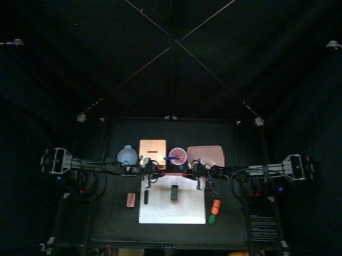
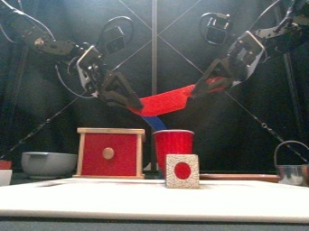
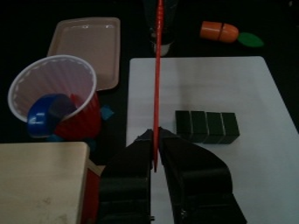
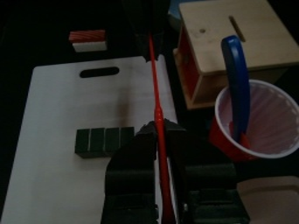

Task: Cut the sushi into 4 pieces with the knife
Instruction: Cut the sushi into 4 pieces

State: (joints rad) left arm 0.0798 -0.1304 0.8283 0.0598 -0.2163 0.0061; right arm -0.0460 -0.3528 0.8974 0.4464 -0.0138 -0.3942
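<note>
The sushi roll (image 3: 211,126) lies on the white board (image 3: 233,79). Its dark green blocks touch each other in one short row, all in one piece.

High above the board, both arms hold one red knife (image 2: 175,97). The left tool (image 3: 153,140) is clenched on one end of it. The right tool (image 4: 158,131) is clenched on the other end. The knife hangs in the air between them, tilted, with the right end higher. It is well apart from the sushi.

Just behind the board stands a red cup (image 2: 173,144) with a blue knife (image 4: 233,70) sticking out of it. A wooden box (image 2: 111,152) with a red front stands behind the board too, just left of the cup. A pink tray (image 3: 87,39) lies behind the board on the right side. A toy carrot (image 3: 219,31) lies on the black desk (image 3: 281,48) beside the board's right edge. A blue-grey bowl (image 2: 46,163) sits behind the board's left corner.
</note>
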